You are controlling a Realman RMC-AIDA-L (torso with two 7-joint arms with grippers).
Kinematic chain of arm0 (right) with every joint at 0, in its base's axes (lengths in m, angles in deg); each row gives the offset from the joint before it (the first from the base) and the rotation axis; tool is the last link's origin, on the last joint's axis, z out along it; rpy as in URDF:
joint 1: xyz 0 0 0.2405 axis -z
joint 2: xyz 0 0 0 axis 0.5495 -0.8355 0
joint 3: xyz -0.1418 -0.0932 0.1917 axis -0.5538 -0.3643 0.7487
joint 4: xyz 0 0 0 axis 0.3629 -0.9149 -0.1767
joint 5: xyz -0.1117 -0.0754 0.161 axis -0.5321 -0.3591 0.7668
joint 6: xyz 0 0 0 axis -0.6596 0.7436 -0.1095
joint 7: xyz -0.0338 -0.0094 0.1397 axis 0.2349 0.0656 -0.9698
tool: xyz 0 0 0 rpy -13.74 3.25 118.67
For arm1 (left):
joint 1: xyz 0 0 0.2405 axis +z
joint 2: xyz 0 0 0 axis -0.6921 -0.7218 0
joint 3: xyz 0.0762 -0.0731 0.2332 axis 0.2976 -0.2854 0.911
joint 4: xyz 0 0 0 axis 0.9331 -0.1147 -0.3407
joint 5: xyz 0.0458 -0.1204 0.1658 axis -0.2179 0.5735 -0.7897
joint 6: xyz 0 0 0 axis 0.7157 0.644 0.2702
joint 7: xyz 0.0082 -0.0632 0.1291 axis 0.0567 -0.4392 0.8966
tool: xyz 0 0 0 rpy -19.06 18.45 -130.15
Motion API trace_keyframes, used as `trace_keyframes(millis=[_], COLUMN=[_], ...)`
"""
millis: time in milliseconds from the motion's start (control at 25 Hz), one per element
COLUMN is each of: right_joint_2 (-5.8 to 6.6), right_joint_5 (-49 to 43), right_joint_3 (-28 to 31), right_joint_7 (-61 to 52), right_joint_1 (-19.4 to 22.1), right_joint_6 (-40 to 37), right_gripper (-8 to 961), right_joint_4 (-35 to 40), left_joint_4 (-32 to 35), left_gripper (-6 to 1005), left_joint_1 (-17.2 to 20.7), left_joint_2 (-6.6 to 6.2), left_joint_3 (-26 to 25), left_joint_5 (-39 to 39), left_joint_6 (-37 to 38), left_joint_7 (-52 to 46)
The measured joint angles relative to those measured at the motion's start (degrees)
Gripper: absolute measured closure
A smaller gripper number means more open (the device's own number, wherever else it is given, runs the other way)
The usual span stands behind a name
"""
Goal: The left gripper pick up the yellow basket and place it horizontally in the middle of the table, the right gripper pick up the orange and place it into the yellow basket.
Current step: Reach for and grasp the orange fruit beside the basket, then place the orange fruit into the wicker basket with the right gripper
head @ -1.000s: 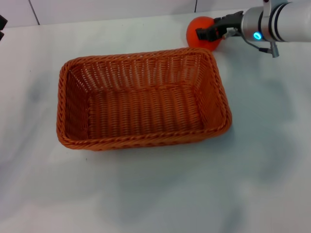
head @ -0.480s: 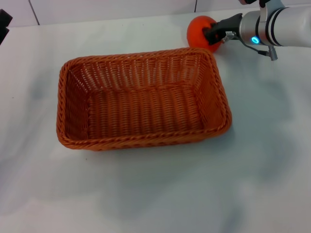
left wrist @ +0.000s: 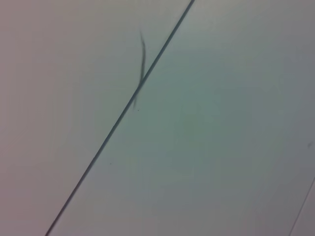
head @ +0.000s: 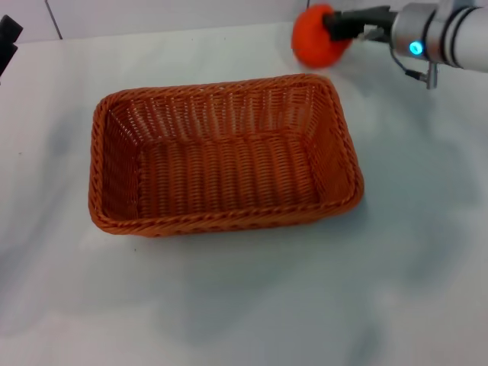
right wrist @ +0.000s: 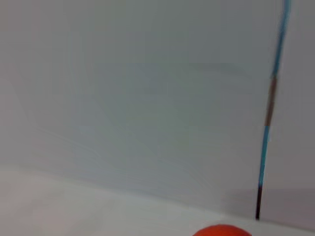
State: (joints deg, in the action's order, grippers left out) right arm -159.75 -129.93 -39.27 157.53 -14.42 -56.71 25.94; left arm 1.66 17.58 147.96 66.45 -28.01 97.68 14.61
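Observation:
The basket [head: 221,156], orange-brown woven wicker, lies lengthwise across the middle of the white table [head: 252,305], and nothing is in it. The orange [head: 316,36] is held off the table, beyond the basket's far right corner. My right gripper [head: 333,29] is shut on the orange, with its silver-white arm reaching in from the right. A sliver of the orange shows in the right wrist view [right wrist: 221,230]. My left gripper [head: 8,36] shows only as black tips at the far left edge, away from the basket.
A pale wall with dark seams [head: 52,18] runs behind the table's far edge. The left wrist view shows only a pale surface with a dark seam [left wrist: 118,120].
My right gripper has closed on the orange and lifted it up off the table. The basket has not moved.

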Motion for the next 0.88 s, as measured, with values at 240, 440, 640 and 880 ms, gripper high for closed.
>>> trace_keyframes(millis=[240, 440, 640, 880], right_joint_2=[0.41, 0.18, -0.58, -1.24], right_joint_5=[23.1, 25.5, 21.5, 21.1], right_joint_3=[5.8, 4.4, -1.2, -2.7], right_joint_7=[16.8, 24.4, 28.3, 29.2], right_joint_1=[6.0, 6.7, 5.1, 4.8], right_joint_6=[-21.2, -38.9, -45.5, -44.1], right_gripper=[885, 885, 859, 686], right_joint_4=[1.3, 1.3, 1.7, 1.1], left_joint_4=[-0.6, -0.6, -0.6, -0.9], left_gripper=[311, 311, 310, 310], left_joint_1=[0.1, 0.0, -0.2, -0.2], left_joint_2=[-0.13, -0.13, -0.13, -0.13], left_joint_3=[0.0, 0.0, 0.0, 0.0], left_joint_5=[0.2, 0.3, 0.3, 0.4], left_joint_6=[0.0, 0.0, 0.0, 0.0], left_joint_7=[0.0, 0.1, 0.1, 0.0])
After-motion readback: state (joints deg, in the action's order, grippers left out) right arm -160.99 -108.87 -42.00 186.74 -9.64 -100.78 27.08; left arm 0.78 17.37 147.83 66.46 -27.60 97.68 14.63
